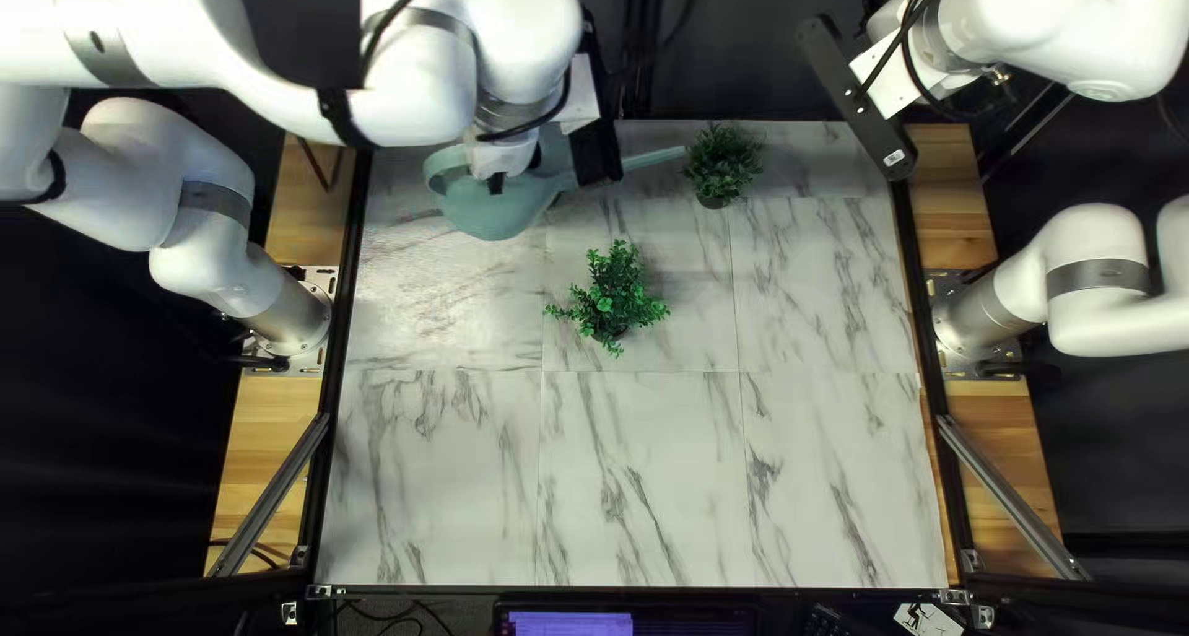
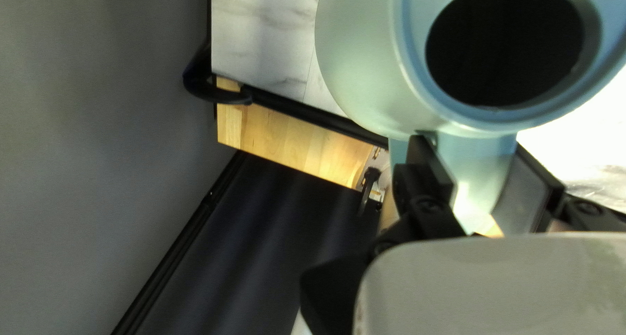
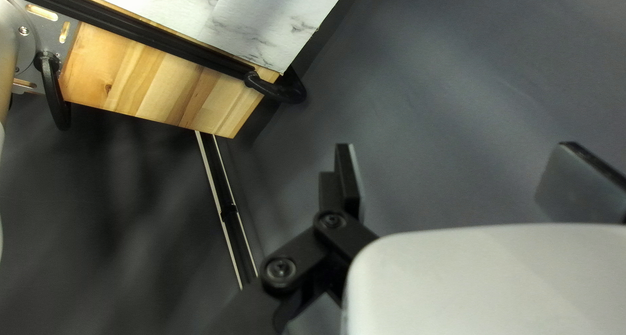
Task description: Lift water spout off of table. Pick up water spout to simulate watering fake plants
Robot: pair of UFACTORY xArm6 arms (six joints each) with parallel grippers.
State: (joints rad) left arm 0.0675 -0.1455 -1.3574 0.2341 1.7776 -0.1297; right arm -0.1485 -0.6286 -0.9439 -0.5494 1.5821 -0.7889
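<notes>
The pale green watering can is over the far left part of the tabletop, its spout pointing right toward the small potted plant. A bushier plant stands nearer the table's middle. My left gripper is above the can, its fingertips hidden in the top left view. In the left wrist view the can's round opening lies ahead, and the left gripper is shut on the can's handle. My right gripper is raised at the far right; in its wrist view the right gripper is open and holds nothing.
The marble-look tabletop has dark rails along its sides, with wooden strips outside them. My left arm crosses over the far left corner. In the right wrist view the table corner lies beyond the fingers, beside the dark curtain.
</notes>
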